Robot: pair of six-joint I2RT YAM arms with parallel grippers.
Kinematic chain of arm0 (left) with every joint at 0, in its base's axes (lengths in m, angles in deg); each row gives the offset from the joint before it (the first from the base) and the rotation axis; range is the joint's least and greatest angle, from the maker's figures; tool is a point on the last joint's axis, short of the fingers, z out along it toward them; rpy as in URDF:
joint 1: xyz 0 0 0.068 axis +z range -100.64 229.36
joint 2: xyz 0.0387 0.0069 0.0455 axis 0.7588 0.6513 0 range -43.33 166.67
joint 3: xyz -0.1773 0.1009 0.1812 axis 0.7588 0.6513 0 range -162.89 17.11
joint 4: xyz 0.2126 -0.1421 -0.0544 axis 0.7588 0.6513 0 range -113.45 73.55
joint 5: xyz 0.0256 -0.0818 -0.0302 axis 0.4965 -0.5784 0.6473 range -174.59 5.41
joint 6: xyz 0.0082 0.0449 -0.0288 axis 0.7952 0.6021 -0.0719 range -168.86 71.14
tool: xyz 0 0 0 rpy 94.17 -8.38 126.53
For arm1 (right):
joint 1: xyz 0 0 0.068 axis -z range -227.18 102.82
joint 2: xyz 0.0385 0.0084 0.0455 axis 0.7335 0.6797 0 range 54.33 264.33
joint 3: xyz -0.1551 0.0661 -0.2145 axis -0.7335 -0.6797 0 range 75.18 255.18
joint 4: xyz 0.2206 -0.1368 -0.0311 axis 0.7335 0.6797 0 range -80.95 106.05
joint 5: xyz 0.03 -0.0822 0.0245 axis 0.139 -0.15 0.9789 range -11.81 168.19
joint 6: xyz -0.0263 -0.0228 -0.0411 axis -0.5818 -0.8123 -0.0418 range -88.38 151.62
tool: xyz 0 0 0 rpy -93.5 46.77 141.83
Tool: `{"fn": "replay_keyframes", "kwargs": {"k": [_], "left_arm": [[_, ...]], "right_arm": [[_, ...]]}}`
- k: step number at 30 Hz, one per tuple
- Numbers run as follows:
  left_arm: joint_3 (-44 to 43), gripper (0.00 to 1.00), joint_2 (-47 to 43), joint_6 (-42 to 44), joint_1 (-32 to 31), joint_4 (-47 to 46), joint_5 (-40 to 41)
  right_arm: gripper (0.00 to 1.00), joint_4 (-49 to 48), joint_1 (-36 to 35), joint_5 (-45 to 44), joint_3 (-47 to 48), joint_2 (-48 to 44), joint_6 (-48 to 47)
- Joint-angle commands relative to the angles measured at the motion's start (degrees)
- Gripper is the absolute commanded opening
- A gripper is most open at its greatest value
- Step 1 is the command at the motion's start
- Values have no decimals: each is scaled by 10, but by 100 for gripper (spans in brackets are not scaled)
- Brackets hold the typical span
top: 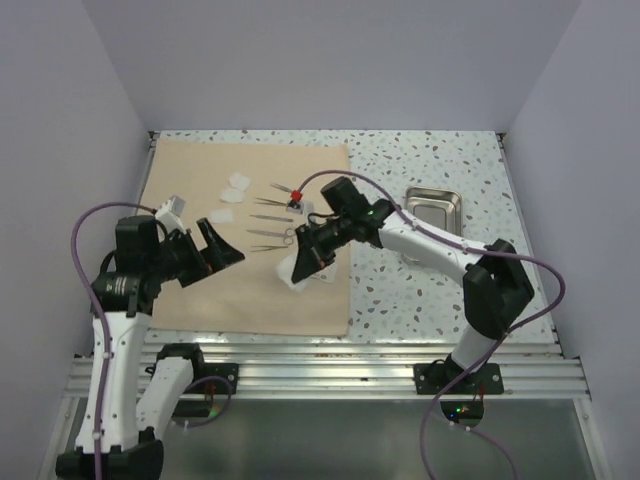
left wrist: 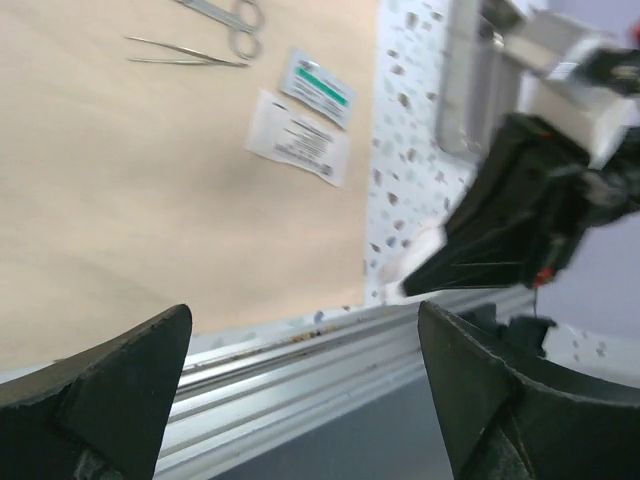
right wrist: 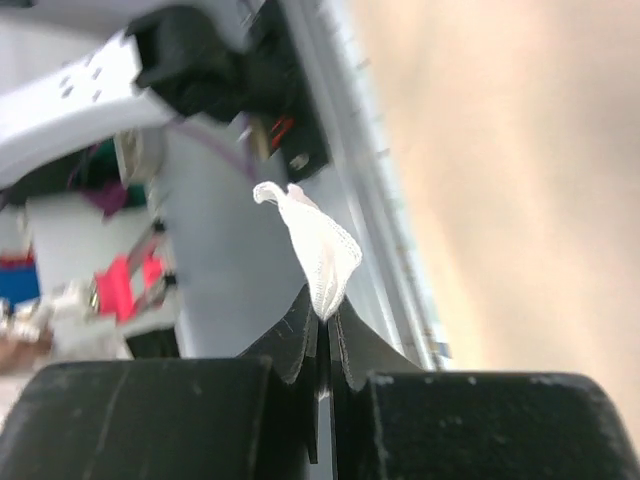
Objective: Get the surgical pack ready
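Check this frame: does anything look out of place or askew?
The steel tray sits off the tan cloth, on the speckled table, apart from the instruments. The right gripper pinches a gauze pad by one edge, leaving it crumpled.

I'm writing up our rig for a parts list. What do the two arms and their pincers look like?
Both the left arm and the right arm have white links with black joints and black bases. A purple cable loops along each. The left pincer and the right pincer are black, with broad, wedge-shaped fingers tapering to thin tips.
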Motion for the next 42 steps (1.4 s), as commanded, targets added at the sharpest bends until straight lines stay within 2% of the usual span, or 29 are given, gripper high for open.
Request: {"fn": "replay_keyframes", "kwargs": {"k": [1, 6, 9, 13, 21, 30, 42], "left_arm": [[-47, 98, 111, -25, 3, -32, 155], [-74, 93, 232, -57, 1, -79, 231], [-134, 92, 333, -59, -18, -72, 273], [-199, 92, 422, -65, -40, -44, 307], [-309, 93, 563, -100, -40, 16, 332], [-299, 92, 598, -99, -39, -1, 302], [-304, 90, 614, -90, -39, -7, 285]], "right_arm": [[0, 36, 81, -90, 7, -51, -1], [0, 49, 178, -230, 12, -38, 19], [0, 68, 246, -289, 44, -8, 24], [0, 53, 345, -306, 54, 19, 31], [0, 66, 455, -313, 60, 84, 2], [0, 88, 481, -291, 126, 172, -32], [0, 42, 493, -263, 108, 220, -5]]}}
